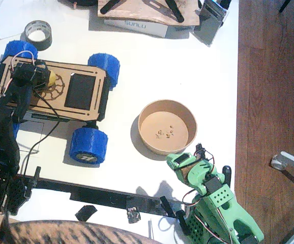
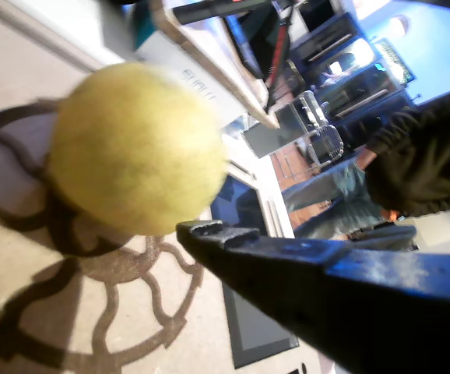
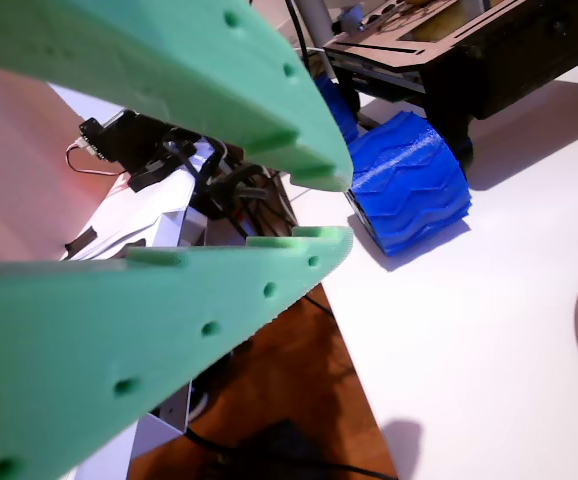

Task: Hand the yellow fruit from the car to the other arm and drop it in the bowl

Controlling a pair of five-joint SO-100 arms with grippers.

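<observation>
Lemon sat on car deck at left tool; only one jaw visible beside it, so grip unclear. Right tool spread, empty, near bowl. Pickup, handover, drop all pending.

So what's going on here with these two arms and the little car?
The black left arm has its tool down at the yellow fruit, which sits on the car; whether it grips it I cannot tell. The green arm's tool waits open and empty beside the bowl, which holds only a few specks.
</observation>
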